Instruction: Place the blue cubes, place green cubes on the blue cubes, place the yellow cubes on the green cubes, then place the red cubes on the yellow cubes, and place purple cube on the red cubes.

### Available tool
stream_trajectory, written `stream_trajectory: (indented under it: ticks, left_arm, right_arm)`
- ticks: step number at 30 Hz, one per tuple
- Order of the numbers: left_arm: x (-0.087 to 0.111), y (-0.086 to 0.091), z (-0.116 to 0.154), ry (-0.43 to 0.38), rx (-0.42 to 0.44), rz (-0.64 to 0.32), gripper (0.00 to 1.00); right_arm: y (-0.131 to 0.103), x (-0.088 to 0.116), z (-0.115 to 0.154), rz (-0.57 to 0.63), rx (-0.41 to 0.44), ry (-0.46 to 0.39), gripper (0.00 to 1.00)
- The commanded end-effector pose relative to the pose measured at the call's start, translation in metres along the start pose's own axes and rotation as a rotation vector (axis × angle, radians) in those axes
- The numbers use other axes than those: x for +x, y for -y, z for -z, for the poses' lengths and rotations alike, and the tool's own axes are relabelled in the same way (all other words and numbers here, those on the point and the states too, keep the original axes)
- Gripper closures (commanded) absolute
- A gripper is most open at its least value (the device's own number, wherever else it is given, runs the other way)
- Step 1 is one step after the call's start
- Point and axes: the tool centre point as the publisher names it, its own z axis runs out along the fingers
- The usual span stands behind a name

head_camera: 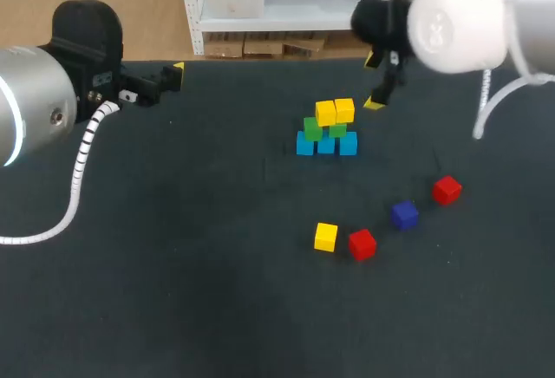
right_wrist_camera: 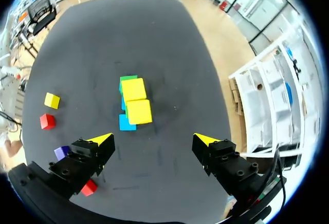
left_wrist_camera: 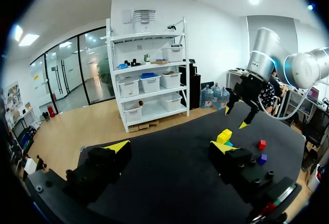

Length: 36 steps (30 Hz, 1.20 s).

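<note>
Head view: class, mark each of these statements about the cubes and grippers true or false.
1. Two yellow cubes top the stack. True.
2. A red cube is already on the stack. False: both red cubes lie loose on the table.
3. The right gripper holds a yellow cube. False: it is open and empty, above the stack.
4. A loose yellow cube lies beside one of the red cubes. True.
5. The purple cube lies on the table between the two red cubes. True.
</note>
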Motion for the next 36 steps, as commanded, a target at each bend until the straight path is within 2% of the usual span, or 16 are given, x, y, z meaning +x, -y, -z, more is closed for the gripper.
stream_trajectory:
  ticks: [1,6,19,28,36]
  left_arm:
    - [0.002,0.001,-0.001,0.008,-0.006,0.002,0.0]
    - [0.002,0.001,-0.001,0.008,-0.006,0.002,0.0]
    - [0.002,0.001,-0.001,0.008,-0.006,0.002,0.0]
    - [0.002,0.001,-0.001,0.008,-0.006,0.002,0.0]
    - [0.002,0.001,-0.001,0.008,-0.006,0.002,0.0]
  right_arm:
    - [-0.004,0.014,0.017,-0.055,0.034,0.077,0.0]
    - [0.004,0.024,0.029,-0.165,0.051,0.111,0.0]
    - [0.016,0.041,0.053,-0.305,0.175,0.215,0.0]
    - [0.03,0.06,0.077,-0.444,0.231,0.339,0.0]
    - [0.039,0.077,0.082,-0.514,0.281,0.367,0.0]
